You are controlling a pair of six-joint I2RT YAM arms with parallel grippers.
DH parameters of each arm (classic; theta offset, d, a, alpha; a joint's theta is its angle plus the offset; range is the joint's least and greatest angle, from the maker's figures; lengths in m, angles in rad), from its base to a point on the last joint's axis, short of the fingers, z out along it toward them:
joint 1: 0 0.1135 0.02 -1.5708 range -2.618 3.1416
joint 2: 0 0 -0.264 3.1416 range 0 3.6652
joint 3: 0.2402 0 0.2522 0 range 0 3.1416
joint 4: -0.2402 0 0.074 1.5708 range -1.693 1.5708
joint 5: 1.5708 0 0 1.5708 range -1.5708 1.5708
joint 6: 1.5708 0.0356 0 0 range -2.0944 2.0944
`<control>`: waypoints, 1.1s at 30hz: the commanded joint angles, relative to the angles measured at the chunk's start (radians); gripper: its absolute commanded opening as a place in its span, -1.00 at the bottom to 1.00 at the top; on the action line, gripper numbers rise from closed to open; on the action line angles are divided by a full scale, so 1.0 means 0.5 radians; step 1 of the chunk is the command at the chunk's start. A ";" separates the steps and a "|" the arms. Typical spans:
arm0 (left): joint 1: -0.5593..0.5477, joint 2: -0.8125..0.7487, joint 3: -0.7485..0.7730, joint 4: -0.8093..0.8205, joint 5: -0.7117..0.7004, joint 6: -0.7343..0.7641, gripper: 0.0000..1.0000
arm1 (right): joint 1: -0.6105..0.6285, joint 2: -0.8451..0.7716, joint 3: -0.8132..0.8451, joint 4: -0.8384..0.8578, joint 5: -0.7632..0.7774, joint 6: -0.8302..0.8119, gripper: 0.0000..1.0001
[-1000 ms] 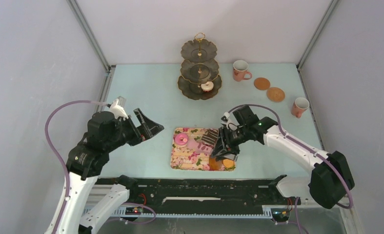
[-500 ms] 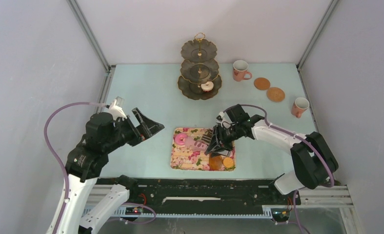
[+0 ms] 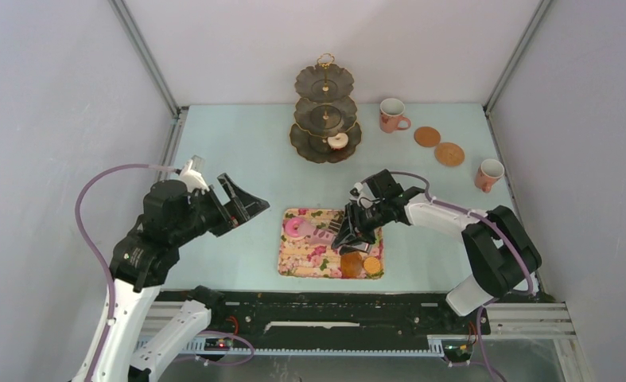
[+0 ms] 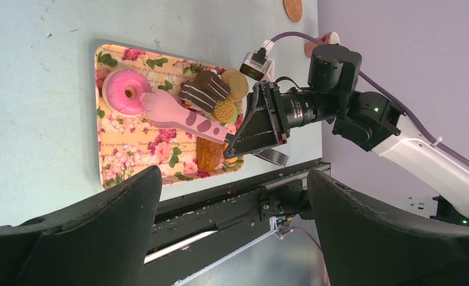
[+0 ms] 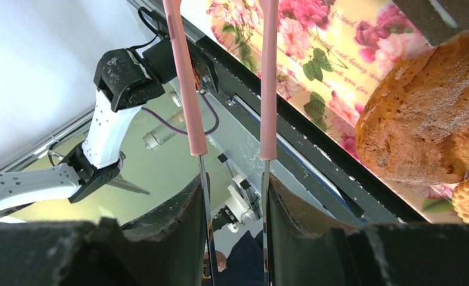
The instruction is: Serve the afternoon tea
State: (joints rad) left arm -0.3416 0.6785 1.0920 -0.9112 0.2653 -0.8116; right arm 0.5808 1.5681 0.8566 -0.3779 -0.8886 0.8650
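right tool (image 3: 352,235) is down over the right part of the floral tray (image 3: 300,261), clamped on the handle end of the pink tongs (image 4: 178,113) — its wrist view shows both pink arms pinched between the fingers (image 5: 160,238). tongs reach left across the tray, paw-shaped head just beside the pink donut (image 4: 126,92); can't tell if they touch

left tool (image 3: 244,208) hangs over the bench (image 3: 230,143) left of the tray, jaws wide apart, gripping nothing

on the tray:
- pink donut at the far left
- striped chocolate slice (image 4: 204,90) near the middle, green macaron (image 4: 224,111) against its near side
- round tan piece (image 4: 236,84) just right of the slice
- brown croissant (image 4: 208,153) at the near edge, partly under the right tool
- orange macaron (image 3: 371,266) in the near right corner, just beside the croissant

back of the bench:
- three-tier stand (image 3: 325,111), white donut (image 3: 338,141) on its lowest tier, right side
- pink mug (image 3: 391,115) upright just right of the stand
- two cork coasters (image 3: 427,136) (image 3: 449,153) lying flat, close together, right of that mug
- second pink mug (image 3: 489,174) upright near the right edge — well apart from the tray
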 commanded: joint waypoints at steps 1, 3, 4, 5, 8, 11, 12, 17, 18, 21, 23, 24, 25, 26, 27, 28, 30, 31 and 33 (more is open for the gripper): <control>0.007 0.018 0.048 0.053 -0.012 0.019 0.97 | 0.015 0.053 0.069 0.069 -0.058 0.031 -0.22; 0.010 0.021 0.046 0.055 -0.014 0.022 0.97 | 0.018 0.071 0.091 0.057 -0.047 0.031 -0.22; 0.010 0.021 0.044 0.053 -0.015 0.023 0.97 | 0.019 0.079 0.098 0.056 -0.040 0.034 -0.22; 0.009 0.021 0.043 0.051 -0.017 0.025 0.97 | 0.017 0.086 0.104 0.057 -0.035 0.039 -0.22; 0.010 0.019 0.038 0.045 -0.027 0.031 0.97 | 0.018 0.100 0.117 0.074 -0.030 0.060 -0.22; 0.009 0.018 0.032 0.046 -0.031 0.030 0.97 | 0.015 0.123 0.143 0.073 -0.024 0.065 -0.22; 0.010 0.018 0.031 0.049 -0.033 0.029 0.97 | 0.013 0.134 0.150 0.073 -0.024 0.069 -0.22; 0.009 0.023 0.033 0.048 -0.040 0.037 0.97 | 0.008 0.194 0.197 0.088 -0.031 0.084 -0.22; 0.011 0.021 0.031 0.045 -0.045 0.037 0.97 | 0.008 0.203 0.201 0.095 -0.037 0.090 -0.22; 0.011 0.024 0.034 0.041 -0.048 0.040 0.97 | 0.010 0.216 0.220 0.090 -0.033 0.093 -0.23; 0.011 0.024 0.033 0.041 -0.053 0.043 0.97 | 0.008 0.220 0.228 0.084 -0.033 0.092 -0.26; 0.011 0.024 0.031 0.040 -0.058 0.043 0.97 | 0.009 0.223 0.229 0.084 -0.033 0.094 -0.28; 0.011 0.025 0.031 0.040 -0.059 0.043 0.97 | 0.010 0.221 0.229 0.085 -0.035 0.095 -0.30; 0.011 0.027 0.031 0.042 -0.060 0.043 0.97 | 0.009 0.220 0.227 0.084 -0.041 0.095 -0.32; 0.009 0.027 0.034 0.044 -0.058 0.043 0.97 | 0.007 0.220 0.231 0.074 -0.042 0.091 -0.34; 0.009 0.029 0.034 0.043 -0.058 0.043 0.97 | 0.005 0.220 0.238 0.060 -0.041 0.077 -0.37; 0.009 0.033 0.034 0.051 -0.060 0.043 0.97 | 0.002 0.211 0.250 0.039 -0.044 0.068 -0.42; 0.008 0.035 0.034 0.049 -0.062 0.043 0.97 | -0.001 0.206 0.254 0.036 -0.047 0.065 -0.45; 0.011 0.039 0.033 0.053 -0.062 0.042 0.97 | -0.009 0.190 0.265 0.025 -0.050 0.062 -0.50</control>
State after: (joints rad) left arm -0.3416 0.6876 1.0920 -0.9062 0.2398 -0.8040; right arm 0.5842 1.6733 0.9371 -0.3649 -0.8944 0.9058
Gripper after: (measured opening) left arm 0.985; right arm 0.331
